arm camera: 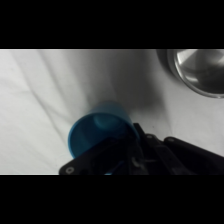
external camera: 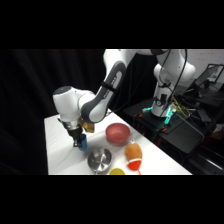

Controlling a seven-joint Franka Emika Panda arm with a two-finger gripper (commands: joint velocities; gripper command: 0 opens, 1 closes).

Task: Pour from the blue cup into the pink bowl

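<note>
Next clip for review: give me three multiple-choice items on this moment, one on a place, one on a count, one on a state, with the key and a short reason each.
1. Where is the blue cup?
A. inside the pink bowl
B. at the claw, over the white table beside the silver bowl
C. on the orange object

2. How many bowls show in the side view?
A. one
B. two
C. four

3. How is the pink bowl placed?
A. upright on the table, apart from the cup
B. flipped upside down
C. held in the air

Key: 1 B, the cup sits at the claw near the silver bowl. 2 B, only the pink and silver bowls appear. 3 A, it rests open side up on the table.
</note>
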